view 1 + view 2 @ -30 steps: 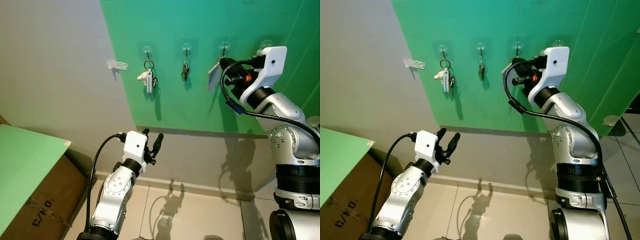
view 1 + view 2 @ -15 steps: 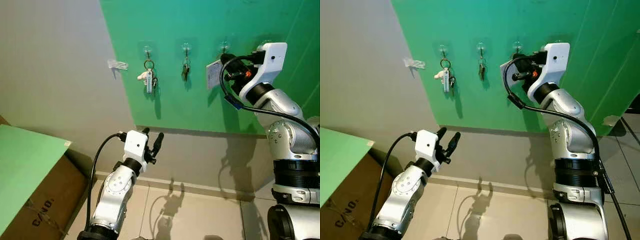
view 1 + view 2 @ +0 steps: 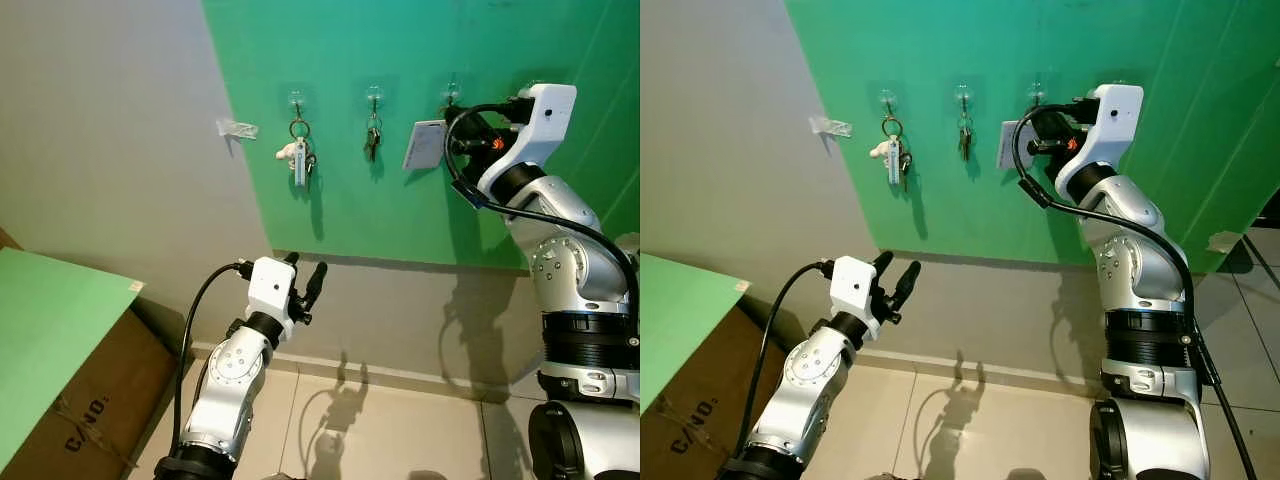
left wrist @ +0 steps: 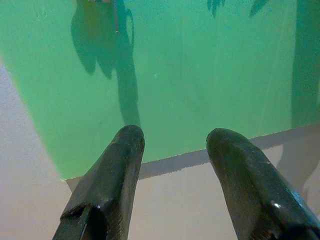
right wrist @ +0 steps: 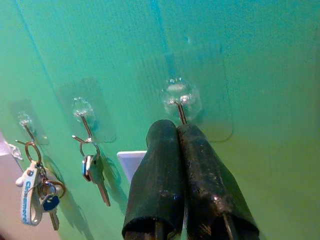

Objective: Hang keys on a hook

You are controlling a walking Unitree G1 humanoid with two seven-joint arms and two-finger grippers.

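My right gripper (image 5: pixel 177 127) is up at the green wall (image 3: pixel 420 215), its fingers (image 5: pixel 156 165) pressed together right under the third hook (image 5: pixel 176 102), a clear stick-on pad with a thin metal hook. A white card tag (image 3: pixel 425 144) hangs out sideways from the fingertips; in the wrist view its corner (image 5: pixel 131 161) peeks from behind the fingers. I judge this tag belongs to the keys I am to hang, and that the fingers are pinched shut on its ring or loop, though the ring itself is hidden behind them, so I cannot tell whether it has caught the hook yet

This thing should be light, and the flat tag stiff, but it swings freely from its ring, so it will flap and twist as I move. The ring is small, hard and slippery, likely metal, and a poor pinch could let it rotate or slip. The best hold is on the ring itself, close to its top, leaving the opening free to pass over the hook tip

Two other hooks are taken: a key bunch with a white fob (image 3: pixel 297 157) and a small set of keys (image 3: pixel 371 140)

My left gripper (image 3: pixel 303 283) hangs low near the grey skirting with its fingers (image 4: pixel 107 185) apart, holding nothing
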